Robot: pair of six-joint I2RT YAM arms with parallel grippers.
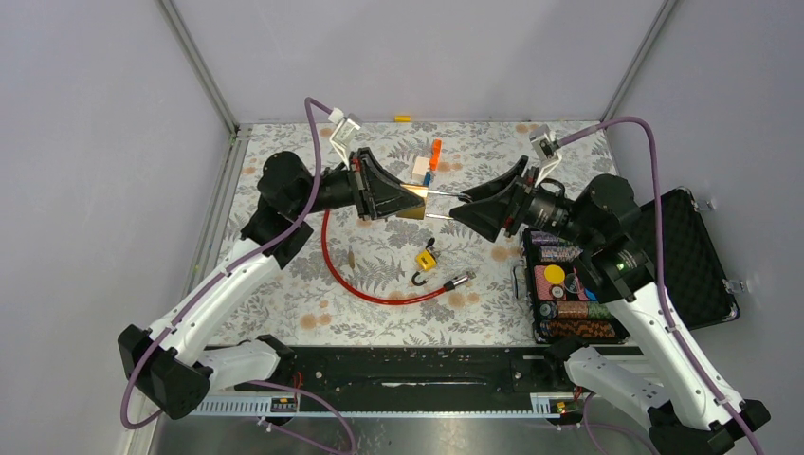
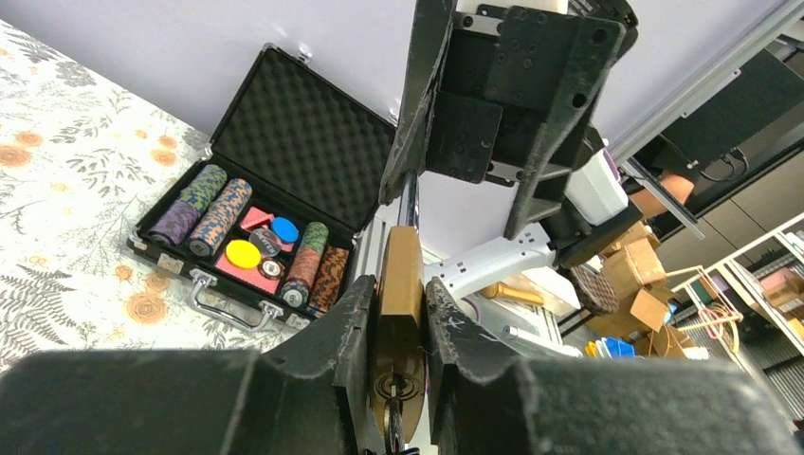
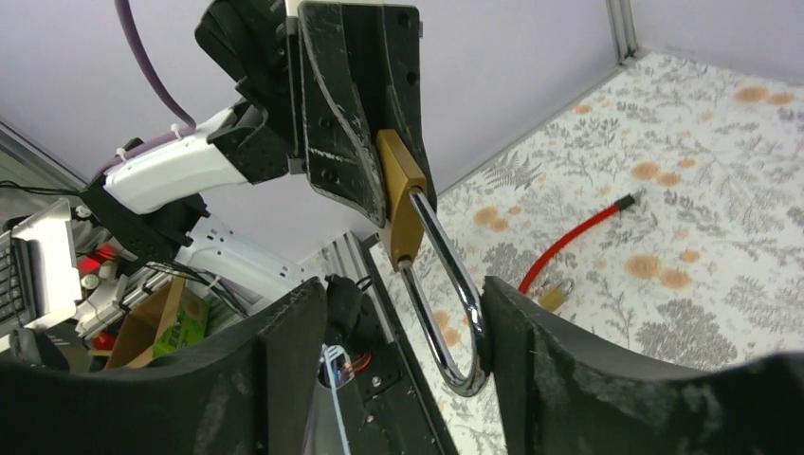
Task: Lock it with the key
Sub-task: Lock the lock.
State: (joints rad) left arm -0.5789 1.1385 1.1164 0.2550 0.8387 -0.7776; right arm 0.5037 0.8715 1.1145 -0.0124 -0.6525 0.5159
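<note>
Top external view: the padlock (image 1: 410,201) hangs in the air over the middle of the counter (image 1: 284,284), between the two arms. The left jaws clamp its brass body, and the shackle (image 1: 444,193) points into the right jaws. Walls stand close on the left, far and right sides. Below lie a red cable (image 1: 353,277) and a small yellow lock (image 1: 427,258). A chip case (image 1: 569,294) sits at the right edge with its lid open. Most of the free room is near left.

Left wrist view alone shows the keyhole end (image 2: 396,387) with what looks like a key (image 2: 393,427) in it. Print on a dark disc (image 2: 268,245) in the case is too blurred to read.

Right wrist view alone shows the right jaws spread wide, with the shackle's bend just beside one finger (image 3: 531,360).
</note>
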